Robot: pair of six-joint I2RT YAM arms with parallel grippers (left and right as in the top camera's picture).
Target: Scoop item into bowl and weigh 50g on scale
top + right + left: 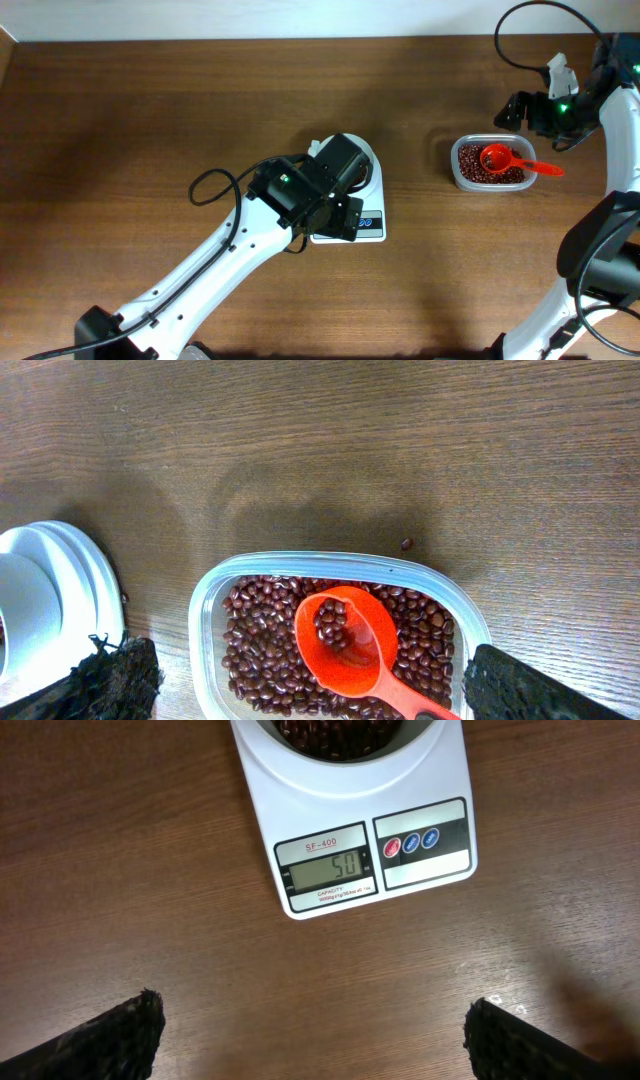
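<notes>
The white scale (350,840) shows 50 on its grey display. The white bowl (412,732) stands on it with dark reddish-brown beans (335,730) inside, cut off by the top edge. My left gripper (315,1040) is open and empty over bare table in front of the scale; in the overhead view it (342,214) covers most of the scale (372,225). My right gripper (315,690) is open and empty above the clear tub (210,620) of beans (265,650). A red scoop (345,645) with a few beans lies in the tub.
One stray bean (406,544) lies on the table behind the tub. The bowl and scale show at the left edge of the right wrist view (40,600). In the overhead view the tub (490,163) sits right of the scale, and the right arm (525,110) is beyond it.
</notes>
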